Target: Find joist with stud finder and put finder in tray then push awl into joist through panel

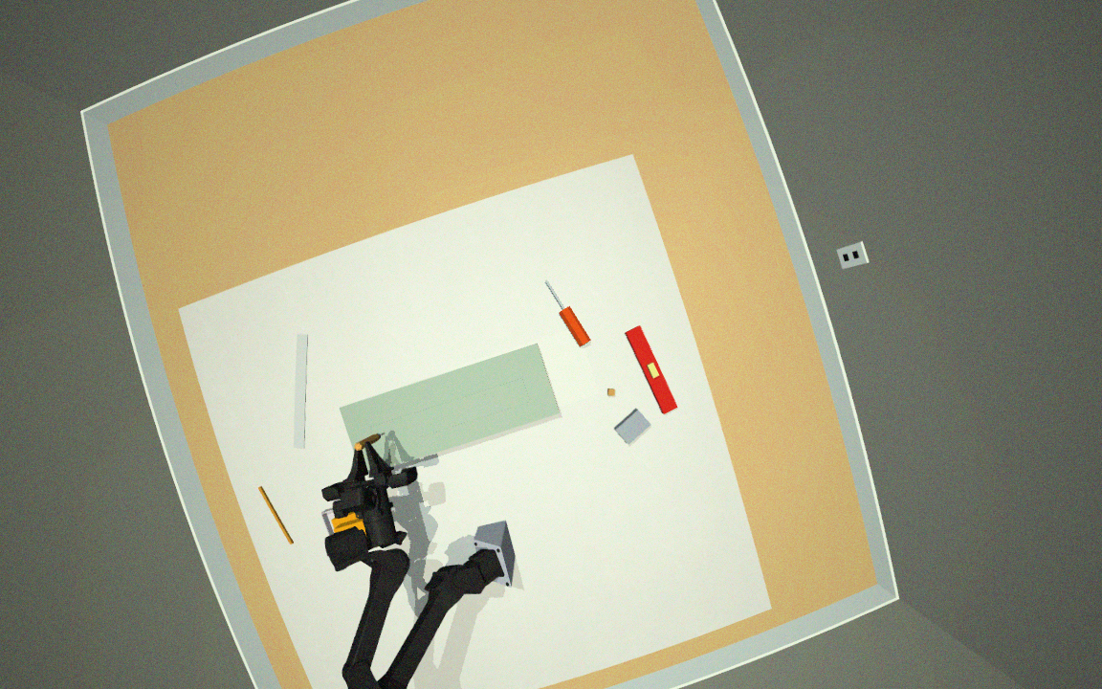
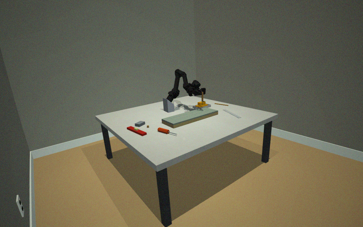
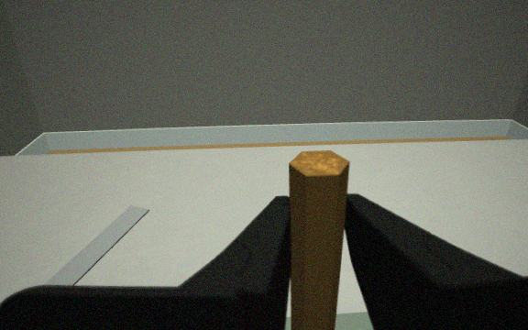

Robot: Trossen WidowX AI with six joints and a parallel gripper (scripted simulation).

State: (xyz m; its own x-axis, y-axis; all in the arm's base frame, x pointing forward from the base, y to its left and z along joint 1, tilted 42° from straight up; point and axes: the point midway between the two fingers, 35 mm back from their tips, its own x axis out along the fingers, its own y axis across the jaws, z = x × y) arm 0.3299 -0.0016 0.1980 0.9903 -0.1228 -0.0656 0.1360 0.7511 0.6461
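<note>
The black parallel-jaw gripper (image 1: 368, 445) (image 2: 202, 93) (image 3: 315, 207) grasps the awl's brown wooden handle (image 1: 371, 440) (image 2: 202, 96) (image 3: 317, 238), upright, near the pale green panel's (image 1: 452, 398) (image 2: 189, 116) end toward the table's pencil-side edge. Pushing off the joist line, or with the handle slipping or leaning, could waste the only hole. The yellow stud finder (image 1: 347, 522) (image 2: 201, 103) sits in the tray.

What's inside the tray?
The yellow stud finder sits in the tray. The arm covers part of it from above, and the tray's bottom under it can't be seen.
</note>
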